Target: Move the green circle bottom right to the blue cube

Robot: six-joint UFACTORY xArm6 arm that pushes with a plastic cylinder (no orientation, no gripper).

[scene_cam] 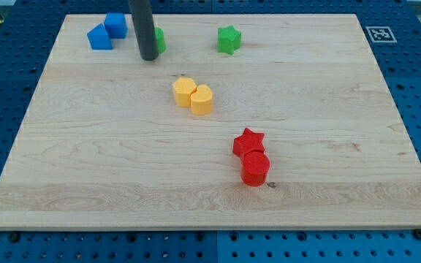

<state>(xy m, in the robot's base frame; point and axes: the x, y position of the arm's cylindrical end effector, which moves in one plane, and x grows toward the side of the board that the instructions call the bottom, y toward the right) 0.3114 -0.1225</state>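
Note:
The green circle (159,40) is near the view's top left, mostly hidden behind my rod; only its right edge shows. My tip (149,58) rests on the board just left of and in front of it, touching or nearly so. The blue cube (115,24) stands further left at the top edge, with a second blue block (99,37) of unclear shape touching its lower left. The green circle lies to the right of the blue cube and slightly below it.
A green star (229,39) sits at the top centre. Two yellow blocks (194,96) touch each other mid-board. A red star (248,142) and a red cylinder (255,168) touch at the lower right. The wooden board (64,190) lies on a blue pegboard table.

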